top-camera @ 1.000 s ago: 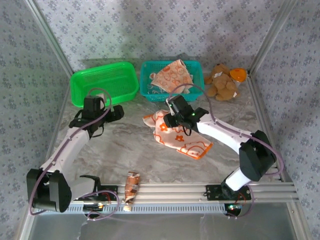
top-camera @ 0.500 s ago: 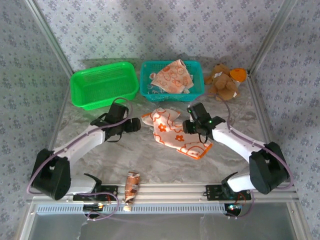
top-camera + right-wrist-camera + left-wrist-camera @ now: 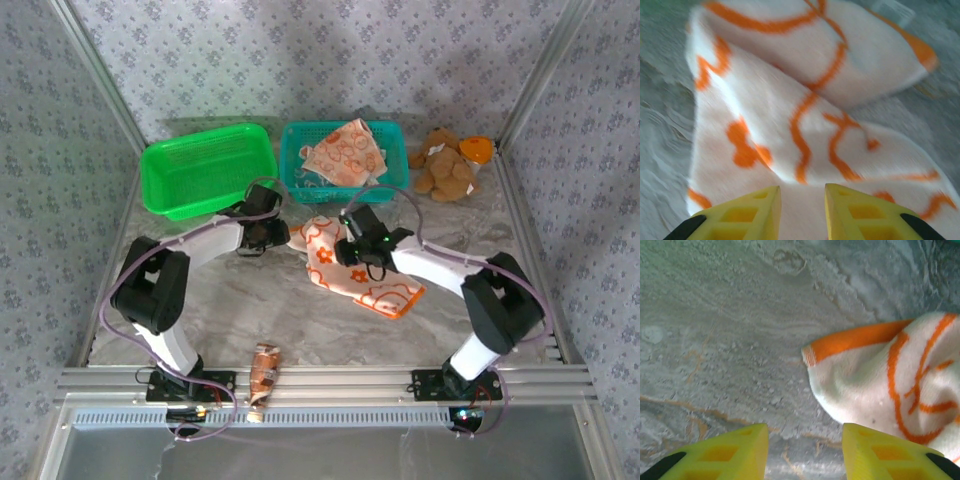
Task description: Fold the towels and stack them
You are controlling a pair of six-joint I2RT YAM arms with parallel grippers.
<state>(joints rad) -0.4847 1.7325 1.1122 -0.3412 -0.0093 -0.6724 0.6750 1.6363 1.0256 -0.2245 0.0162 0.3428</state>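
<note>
Judged from how things lie, the task is at an early stage: nothing is folded and no stack exists. The spread towel [image 3: 358, 272] lies rumpled on the table [image 3: 200, 300], directly beneath the right claw [image 3: 802, 189] and just ahead and to the right of the left claw [image 3: 805, 427]. Its near corner sits a little beyond the left claw's right finger. The left claw's fingers stand apart with bare table between them, holding nothing. The right claw's fingers stand a narrow gap apart above the cloth, and nothing is seen pinched between them. A second towel [image 3: 345, 152] lies loosely heaped in the teal basket [image 3: 395, 168], beyond both claws, so it too seems to await folding. The likely step in hand is taking hold of the spread towel's edges for a first fold.

The table is a hard, flat slab with grey marble veining and rust streaks. The green basket [image 3: 205, 178], beyond the left claw, and the teal one are rectangular plastic trays with perforated mesh walls. The spread towel is soft, fuzzy pile, pale peach-white with orange looping outlines and an orange hem. It is limp, with one flap doubled over itself. The basket towel shows the same pale ground and orange print. The teddy bear [image 3: 447, 168], far beyond and to the right of the right claw, is brown plush. A small crinkled packet [image 3: 265, 368] lies well behind both claws
</note>
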